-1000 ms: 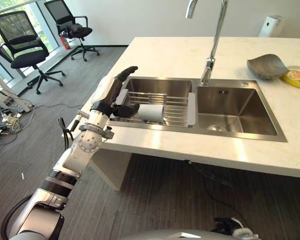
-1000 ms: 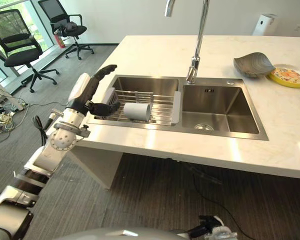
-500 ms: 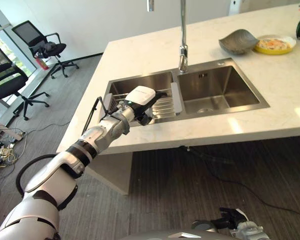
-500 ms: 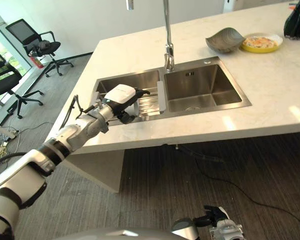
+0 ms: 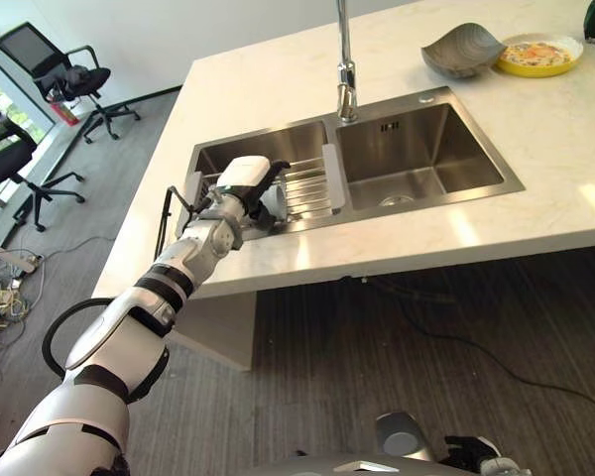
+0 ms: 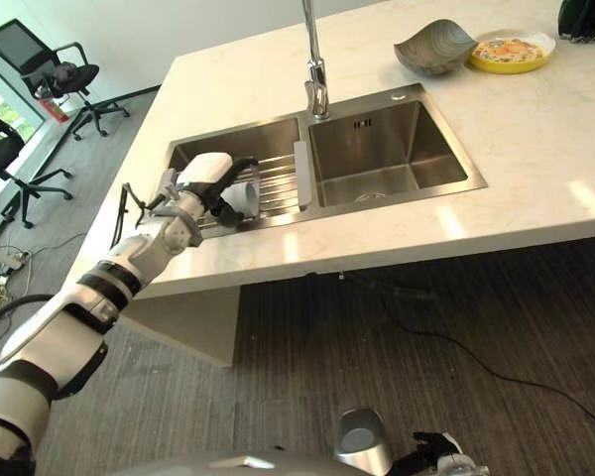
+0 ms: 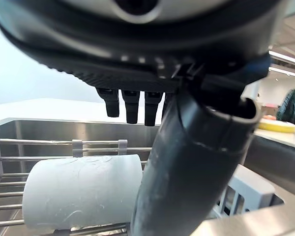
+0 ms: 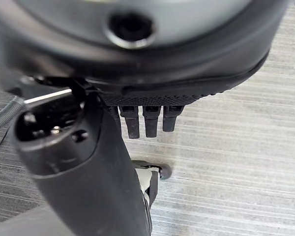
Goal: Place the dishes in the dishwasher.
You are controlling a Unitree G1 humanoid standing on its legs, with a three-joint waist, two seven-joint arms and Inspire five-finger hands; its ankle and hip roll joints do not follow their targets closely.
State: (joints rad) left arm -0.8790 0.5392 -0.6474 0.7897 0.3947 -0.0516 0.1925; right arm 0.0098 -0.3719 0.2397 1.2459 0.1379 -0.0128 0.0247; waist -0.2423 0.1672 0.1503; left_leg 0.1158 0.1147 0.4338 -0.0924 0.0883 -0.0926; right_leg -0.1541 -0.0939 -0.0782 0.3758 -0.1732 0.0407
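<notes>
A pale cup (image 7: 83, 191) lies on its side on the wire rack (image 5: 305, 188) across the left sink basin (image 5: 278, 144). My left hand (image 5: 243, 180) reaches in from the counter's left edge and hovers right over the cup (image 5: 276, 202). Its fingers (image 7: 132, 105) stretch straight above the cup and its thumb (image 7: 187, 167) stands beside the cup's end; I see no grip. The hand is open. My right hand (image 8: 137, 59) hangs low over the carpet, fingers relaxed and holding nothing.
The right basin (image 5: 416, 159) lies beside the rack, with the tall faucet (image 5: 345, 69) behind the divider. A grey bowl (image 5: 463, 50) and a yellow plate (image 5: 540, 52) sit on the white counter's far right. Office chairs (image 5: 55, 69) stand on the floor to the left.
The camera has shifted. My left hand went from raised at the sink's left rim to down over the cup on the rack. The cup lies as before.
</notes>
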